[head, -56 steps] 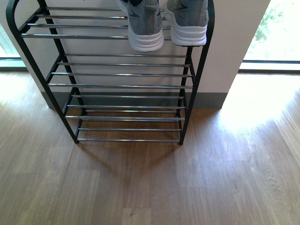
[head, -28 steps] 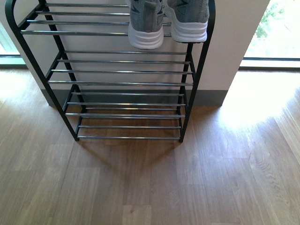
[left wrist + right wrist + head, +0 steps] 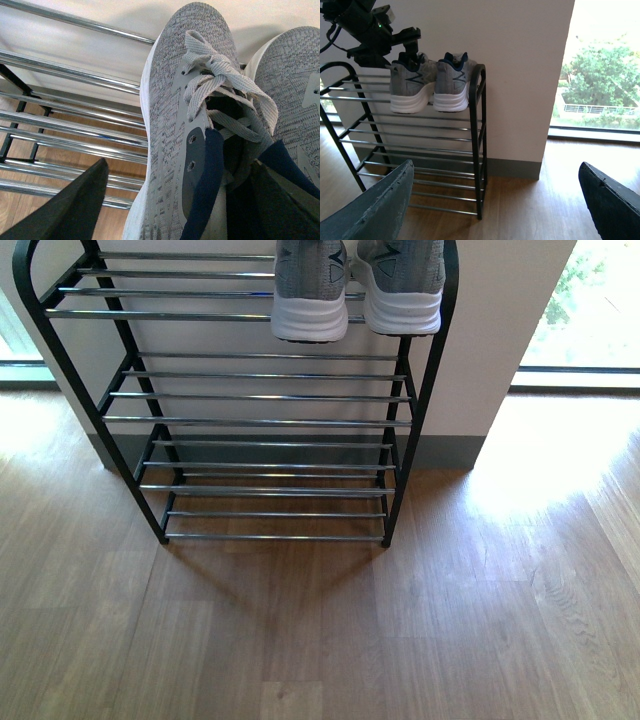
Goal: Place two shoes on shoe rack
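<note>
Pale wood floor [image 3: 300, 640] carries the tall black-framed shoe rack with silver bars [image 3: 250, 422]. Both grey knit sneakers with thick white soles [image 3: 310, 285] sit together at its top tier's right end, heels overhanging the front bar [image 3: 160, 315]. My left gripper [image 3: 175, 170] straddles the left sneaker [image 3: 170, 100] at its collar, fingers spread, gripping nothing; my right gripper [image 3: 495, 165] hangs wide, empty. Pulling out, a finger could snag the navy lining [image 3: 205, 190] and drag it off.

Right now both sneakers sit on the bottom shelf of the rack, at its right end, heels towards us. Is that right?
Not the bottom shelf. The front view shows the left sneaker and the right sneaker on the top shelf of the rack, at its right end, heels towards us.
</note>
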`<action>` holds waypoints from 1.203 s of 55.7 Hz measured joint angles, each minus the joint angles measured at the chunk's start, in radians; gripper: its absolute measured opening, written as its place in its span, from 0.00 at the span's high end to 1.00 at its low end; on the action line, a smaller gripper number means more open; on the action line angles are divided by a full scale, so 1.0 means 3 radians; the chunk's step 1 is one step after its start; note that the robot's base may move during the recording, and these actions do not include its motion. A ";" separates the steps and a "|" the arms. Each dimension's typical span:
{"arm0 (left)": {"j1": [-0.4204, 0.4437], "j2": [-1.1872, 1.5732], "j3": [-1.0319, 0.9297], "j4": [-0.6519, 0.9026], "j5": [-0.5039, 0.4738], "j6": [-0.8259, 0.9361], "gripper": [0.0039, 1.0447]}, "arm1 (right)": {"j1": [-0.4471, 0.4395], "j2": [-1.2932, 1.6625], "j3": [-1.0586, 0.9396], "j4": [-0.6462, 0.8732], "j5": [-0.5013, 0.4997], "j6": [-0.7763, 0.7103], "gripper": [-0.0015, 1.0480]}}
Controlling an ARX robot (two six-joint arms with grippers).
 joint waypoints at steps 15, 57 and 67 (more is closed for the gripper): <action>-0.0024 -0.0111 0.0000 0.0149 -0.0024 0.0047 0.16 | 0.0000 0.0000 0.0000 0.0000 0.0000 -0.0001 0.09; -0.0130 -0.4009 -0.6275 0.3908 -0.0816 0.0632 0.09 | 0.0000 0.0000 0.0000 0.0000 0.0000 -0.0001 0.09; -0.0108 -0.4475 -0.6961 0.4100 -0.0858 0.0664 0.09 | 0.0000 0.0000 0.0000 0.0000 0.0000 0.0000 0.09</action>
